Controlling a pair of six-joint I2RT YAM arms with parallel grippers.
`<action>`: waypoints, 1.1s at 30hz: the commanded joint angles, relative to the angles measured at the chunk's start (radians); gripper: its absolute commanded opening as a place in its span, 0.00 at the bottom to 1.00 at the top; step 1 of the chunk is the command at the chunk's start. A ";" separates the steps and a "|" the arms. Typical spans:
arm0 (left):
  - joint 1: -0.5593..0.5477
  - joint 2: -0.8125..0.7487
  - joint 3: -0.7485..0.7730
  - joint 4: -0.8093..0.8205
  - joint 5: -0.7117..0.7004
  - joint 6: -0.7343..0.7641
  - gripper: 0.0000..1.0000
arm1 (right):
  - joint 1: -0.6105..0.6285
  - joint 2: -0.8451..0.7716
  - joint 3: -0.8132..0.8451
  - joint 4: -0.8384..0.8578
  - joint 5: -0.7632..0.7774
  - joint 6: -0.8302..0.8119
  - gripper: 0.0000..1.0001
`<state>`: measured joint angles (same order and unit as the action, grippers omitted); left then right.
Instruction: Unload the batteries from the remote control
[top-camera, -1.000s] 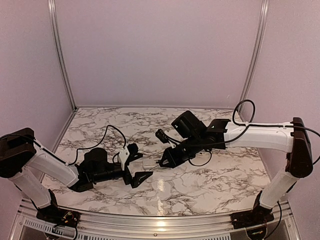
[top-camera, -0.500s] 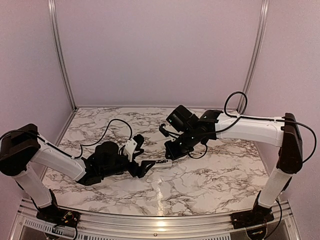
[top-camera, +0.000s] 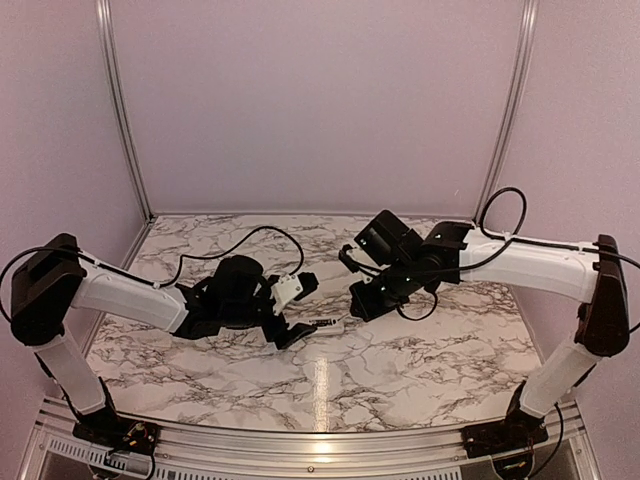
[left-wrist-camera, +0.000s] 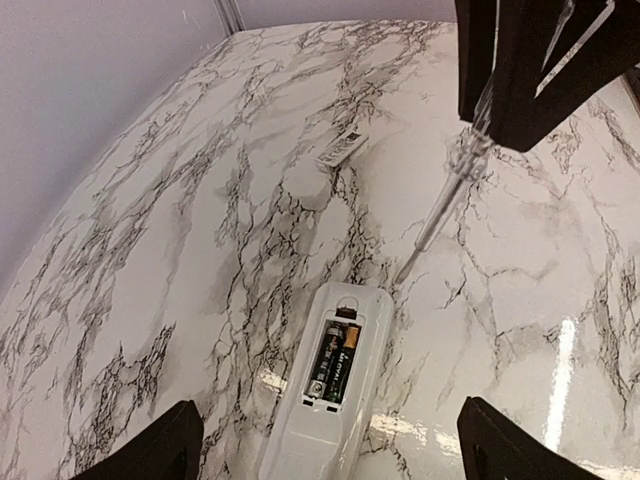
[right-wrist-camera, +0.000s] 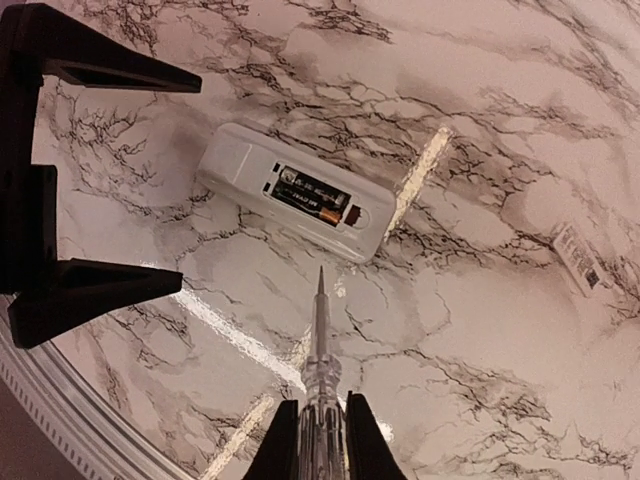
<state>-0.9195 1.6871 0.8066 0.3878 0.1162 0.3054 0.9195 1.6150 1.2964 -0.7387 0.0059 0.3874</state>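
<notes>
The remote control (right-wrist-camera: 295, 190) is laid midway between the table's (top-camera: 420, 370) side edges, flanked by the released left hand (left-wrist-camera: 330, 405); the batteries (right-wrist-camera: 312, 197), labels illegible, are seated inside. A screwdriver (right-wrist-camera: 320, 360) is grasped by the right hand (right-wrist-camera: 318, 440).

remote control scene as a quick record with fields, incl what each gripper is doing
remote control: flat on the marble table, battery bay open and facing up
batteries: in the bay, not yet out
pale flat strip: loose on the table, apart from the remote
left gripper: open, fingers wide by one end of the remote, not gripping
right gripper: shut on screwdriver, tip just beside the remote
</notes>
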 joint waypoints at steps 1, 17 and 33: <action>0.044 0.094 0.116 -0.255 0.101 0.136 0.91 | -0.005 -0.111 -0.078 0.021 0.034 0.006 0.00; 0.100 0.316 0.350 -0.508 0.143 0.229 0.80 | -0.005 -0.330 -0.243 0.051 -0.030 0.018 0.00; 0.125 0.382 0.406 -0.591 0.237 0.299 0.57 | -0.005 -0.354 -0.264 0.063 -0.068 0.024 0.00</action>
<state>-0.8024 2.0232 1.2034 -0.1349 0.3267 0.5697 0.9195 1.2751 1.0286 -0.6964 -0.0441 0.3969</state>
